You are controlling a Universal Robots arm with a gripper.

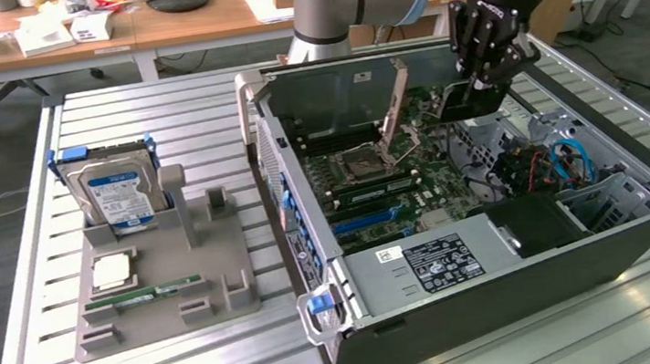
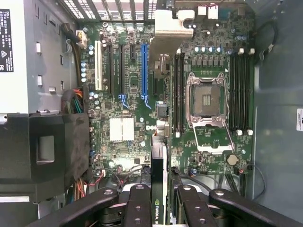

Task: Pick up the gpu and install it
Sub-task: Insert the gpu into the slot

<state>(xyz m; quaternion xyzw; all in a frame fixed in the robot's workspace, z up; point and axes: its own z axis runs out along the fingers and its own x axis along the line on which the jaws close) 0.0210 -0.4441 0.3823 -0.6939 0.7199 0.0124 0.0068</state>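
Observation:
My gripper [image 1: 488,79] hangs over the back of the open computer case [image 1: 533,282] and is shut on the gpu [image 1: 470,99], a dark flat card held above the motherboard [image 1: 393,183]. In the wrist view the gpu [image 2: 159,187] shows edge-on between my black fingers [image 2: 139,205], and its silver bracket [image 2: 170,28] points at the case's rear wall. The card floats clear of the board, roughly in line with the long blue slot [image 2: 144,68] and slightly to one side of it.
A grey holder [image 1: 160,288] on the slatted table at the exterior view's left carries a hard drive [image 1: 116,195], a CPU [image 1: 111,272] and a green RAM stick [image 1: 142,296]. Inside the case are the power supply [image 1: 426,262], an open CPU socket [image 2: 207,101] and loose cables [image 1: 562,164].

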